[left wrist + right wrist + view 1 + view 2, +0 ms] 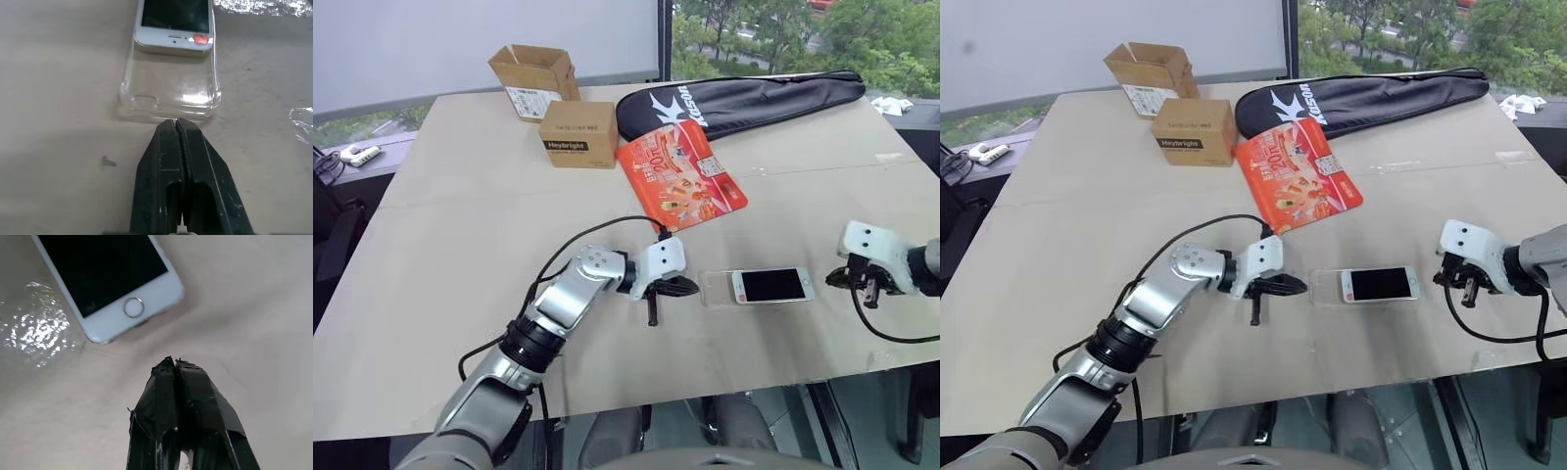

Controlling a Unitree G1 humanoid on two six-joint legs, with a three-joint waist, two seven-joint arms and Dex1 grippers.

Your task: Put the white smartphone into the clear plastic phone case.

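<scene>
1. Left claw (668, 290) is clenched on nothing, its two black fingers pressed together. It points right along the surface (460, 225), its tips just short of the near-empty left end of the clear plastic phone case (717, 288).
2. Lying flat at mid-surface, the case has its long axis running left to right. In the left wrist view its closed end faces the fingertips, close to them, though I cannot tell whether they touch.
3. Partly seated in the case, the white smartphone (771, 285) lies screen up along the same left-right axis. Its speaker end sits inside the shell, and its home-button end sticks out past the right end of the case.
4. Right claw (871, 291) is also clenched and empty, hanging just right of the phone's protruding end and tilted down toward it, with a gap between.
5. My judgement: phone, case and both claws line up on one left-right line. The left claw is set to brace the case, while the right claw, nearer the phone, would push it leftward to seat it.
</scene>
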